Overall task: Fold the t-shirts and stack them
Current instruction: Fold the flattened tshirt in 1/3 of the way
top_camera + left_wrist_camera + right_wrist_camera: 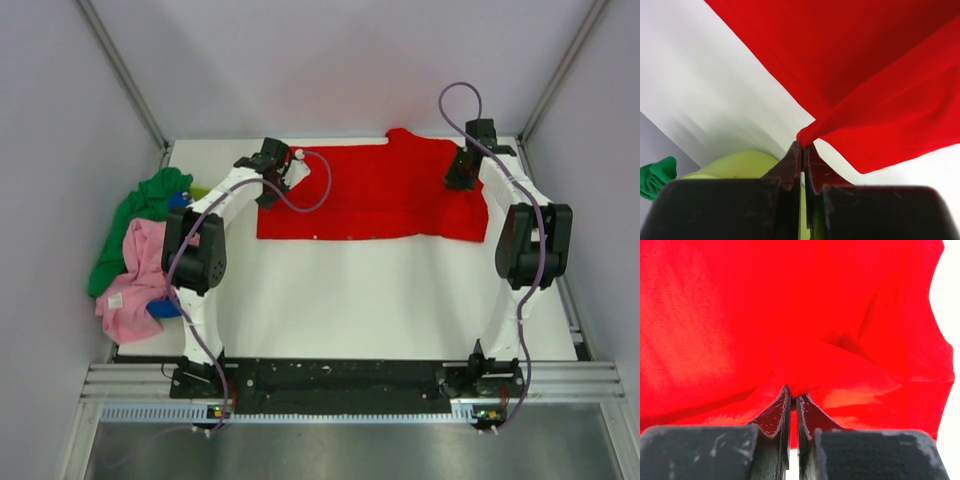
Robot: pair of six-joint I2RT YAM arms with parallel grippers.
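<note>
Both tools are clamped on the red t-shirt (390, 195). The left tool (802, 145) is closed on a pinched fold at the cloth's left edge, and the right tool (793, 397) is closed on a raised pleat near its right side.

Nearest the arm bases, the white bench (350, 300) is seen. Further in, at the left edge, the pink t-shirt (140, 270), the blue t-shirt (165, 308) and the green t-shirt (140, 205) are heaped unfolded. A lime-green basket (735, 162) is glimpsed close by. At the far end the red t-shirt is spread mostly flat, with one sleeve pointing away.

The cloth is judged light, soft and limp. It can be expected to sag and wrinkle between the two grips, and a thin pinch may slip. Hold is best taken at hems or corners with both layers caught, and the two tools should be moved level so that the fold line runs straight.
</note>
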